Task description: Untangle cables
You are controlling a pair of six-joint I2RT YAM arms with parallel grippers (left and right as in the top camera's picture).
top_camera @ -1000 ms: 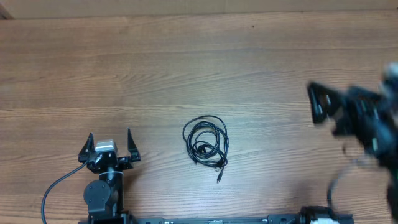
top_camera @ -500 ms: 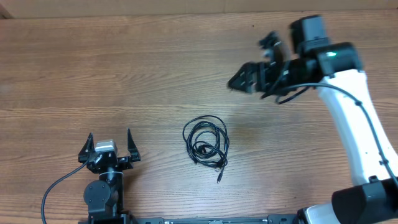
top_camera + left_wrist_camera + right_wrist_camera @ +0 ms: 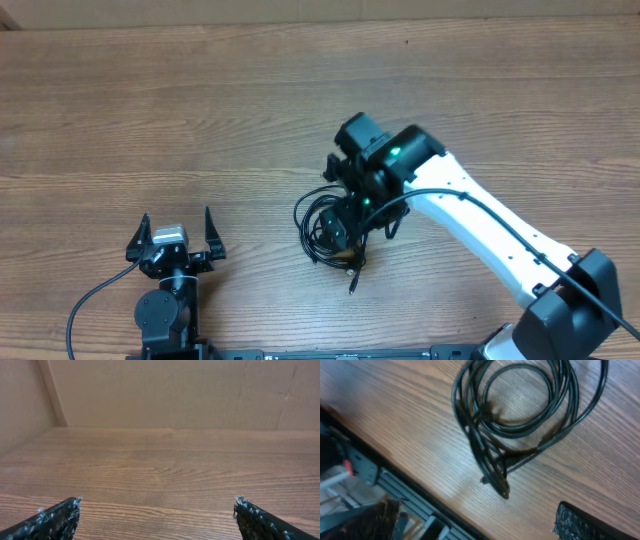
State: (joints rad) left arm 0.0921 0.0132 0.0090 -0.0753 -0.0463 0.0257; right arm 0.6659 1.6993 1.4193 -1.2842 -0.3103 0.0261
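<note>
You are watching the right arm finish a big swing. A second ago it was a blur well off to the right of the coil, half a second ago it was hanging beyond the coil's far right, and now it is sitting directly over it. That means the reach is nearly done and the grasp is becoming the step in hand.

The cables (image 3: 476, 445) are lying just where they were, one loose coil on the wooden table (image 3: 200, 100) with several loops bunched along one side and a plug end trailing out towards the robot's base. Nothing in the coil is looking disturbed, so I judge the untangling proper is not yet begun.

The right gripper (image 3: 477, 506) is standing with its fingers spread wide. In the wrist view the coil is lying just ahead of the fingertips rather than between them. They are not touching any strand yet.

The left gripper (image 3: 177, 228) is parked well to the left of the coil, also spread and holding nothing. Its own camera is showing only bare wood.

You are probably needing a small advance and descent onto the bunched side before closing. The risk I am seeing is that a pinch on the whole bundle would lift the knot along with it instead of freeing one cord.
</note>
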